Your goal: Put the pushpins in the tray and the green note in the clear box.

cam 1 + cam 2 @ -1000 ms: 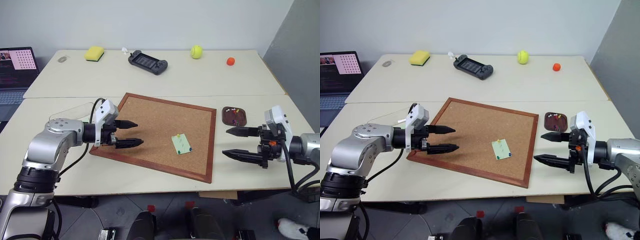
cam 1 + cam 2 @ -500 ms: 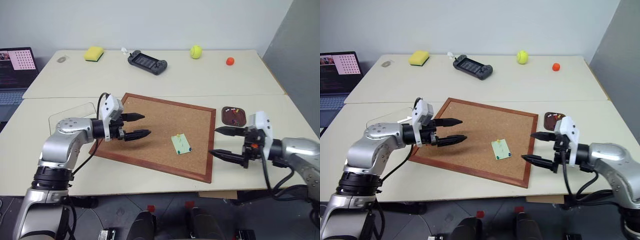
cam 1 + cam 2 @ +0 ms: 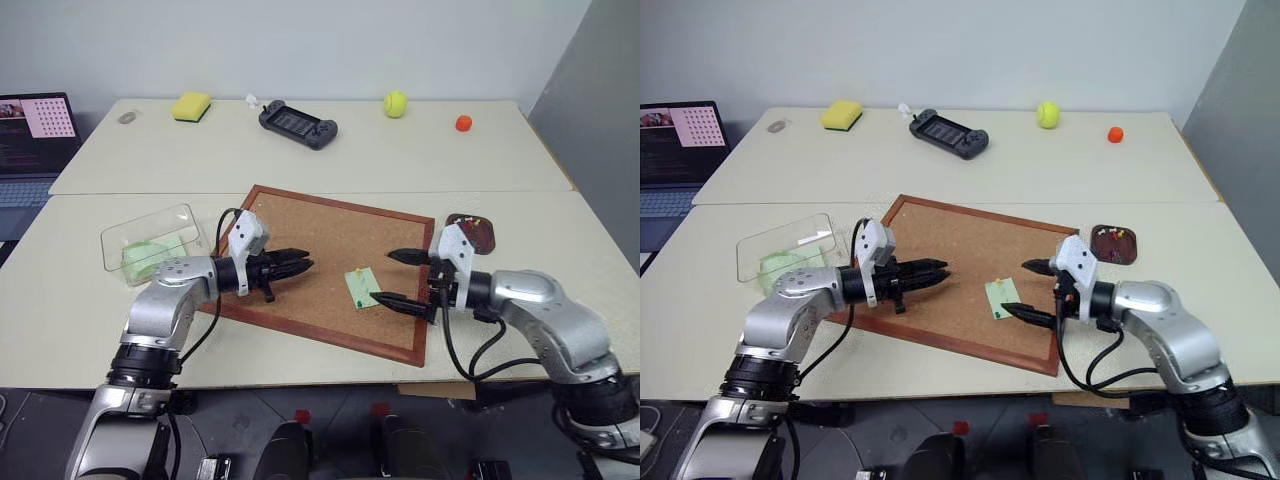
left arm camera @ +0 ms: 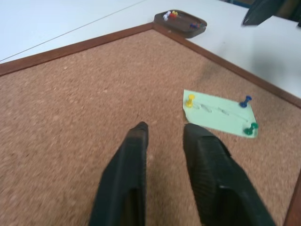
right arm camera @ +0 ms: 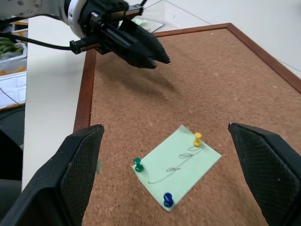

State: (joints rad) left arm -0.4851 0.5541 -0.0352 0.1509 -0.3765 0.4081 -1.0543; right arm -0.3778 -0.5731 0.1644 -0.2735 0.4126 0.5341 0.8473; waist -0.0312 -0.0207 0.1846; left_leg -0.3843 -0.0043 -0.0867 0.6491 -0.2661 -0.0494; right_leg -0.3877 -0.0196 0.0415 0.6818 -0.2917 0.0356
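The pale green square paper note lies pinned to the wood-framed corkboard by yellow, blue and green pushpins. The right end effector is spread wide beside it; the left end effector is nearly pressed together, empty.

The green note lies flat on the corkboard near its right edge, pinned by yellow, blue and green pushpins. The dark brown tray sits just off the board's right corner; the clear box lies off its left edge.

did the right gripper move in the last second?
Yes. The right gripper, jaws wide open, has come leftward from beside the small dark brown tray to over the wood-framed corkboard's right edge, near the pale green square note.
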